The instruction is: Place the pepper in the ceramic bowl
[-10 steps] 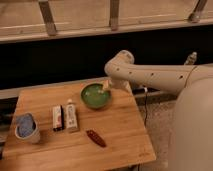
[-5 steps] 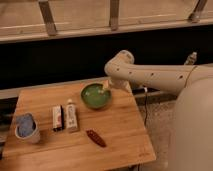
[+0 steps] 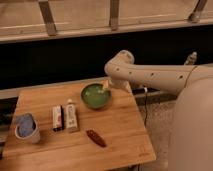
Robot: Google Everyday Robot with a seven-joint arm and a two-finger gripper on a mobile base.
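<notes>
A light wooden table (image 3: pixel 122 125) with visible plank seams stood before a dark band of wall, with pale flooring and metal rails above it. The white arm (image 3: pixel 150 77) reached in from the right, and its end effector (image 3: pixel 106 86) hung over the table's far edge. Whether it was open or closed could not be told.

The ceramic bowl (image 3: pixel 93 96), round, shallow and glossy green inside, sat directly below and just left of the end effector, its right rim not touching it. The pepper (image 3: pixel 96 138), a slim dark red-brown pod with tapered ends, lay flat and slanted on the table, well nearer the camera than the end effector. Two white packages (image 3: pixel 66 117) lay left of it, and a pale cup (image 3: pixel 27 128) with blue contents farther left.
</notes>
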